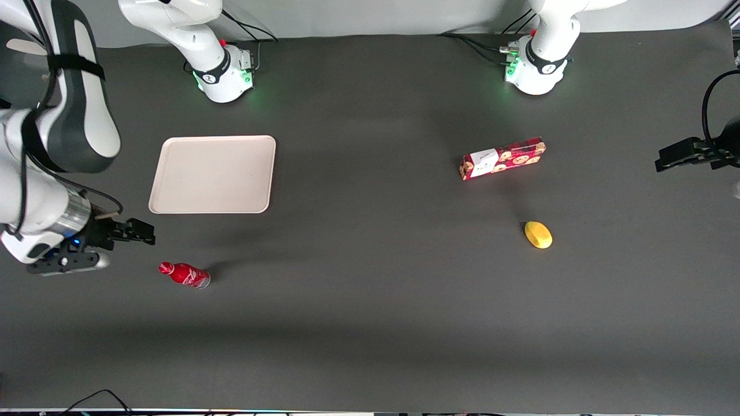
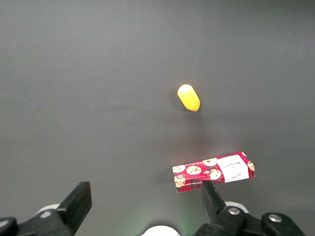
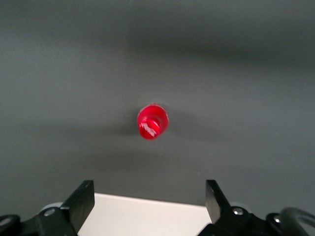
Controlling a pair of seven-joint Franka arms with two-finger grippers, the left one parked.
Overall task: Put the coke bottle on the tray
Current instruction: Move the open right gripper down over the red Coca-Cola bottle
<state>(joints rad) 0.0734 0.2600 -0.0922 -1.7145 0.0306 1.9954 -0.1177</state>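
Bottle (image 1: 185, 274) with white script stands beneath wide-open jaws of gripper (image 1: 139, 231).

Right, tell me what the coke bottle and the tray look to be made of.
Coke bottle: probably metal or plastic with a glossy red coat, judging by the bright glints and silvery base. Tray: likely matte plastic, being evenly beige with a smooth moulded rim and no shine. The pincer hangs open above the table, beside the bottle and touching nothing.

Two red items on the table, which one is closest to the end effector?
The coke bottle, just beside the open end effector. The red cookie box lies toward the parked arm's end.
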